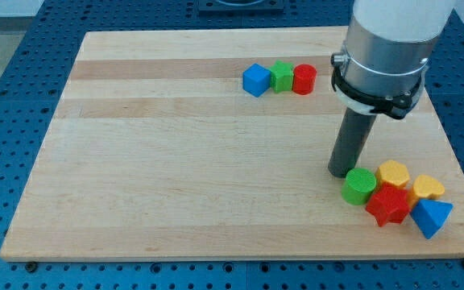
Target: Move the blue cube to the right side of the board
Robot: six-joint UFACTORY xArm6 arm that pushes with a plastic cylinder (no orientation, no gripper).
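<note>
Nearest the view's bottom, a blue wedge-shaped block is lying beside a red star-shaped block, a yellow heart-like block, a yellow rounded block and a green cylinder block, all clustering at the right of the pale wooden board on the blue perforated bench. My tip is resting just left of the green cylinder. No end effector exists to clench or release; the rod is only pushing. Well apart, toward the view's top, the blue cube is sitting touching a green block, itself touching a red cylinder. Judging so, its push is already over.
</note>
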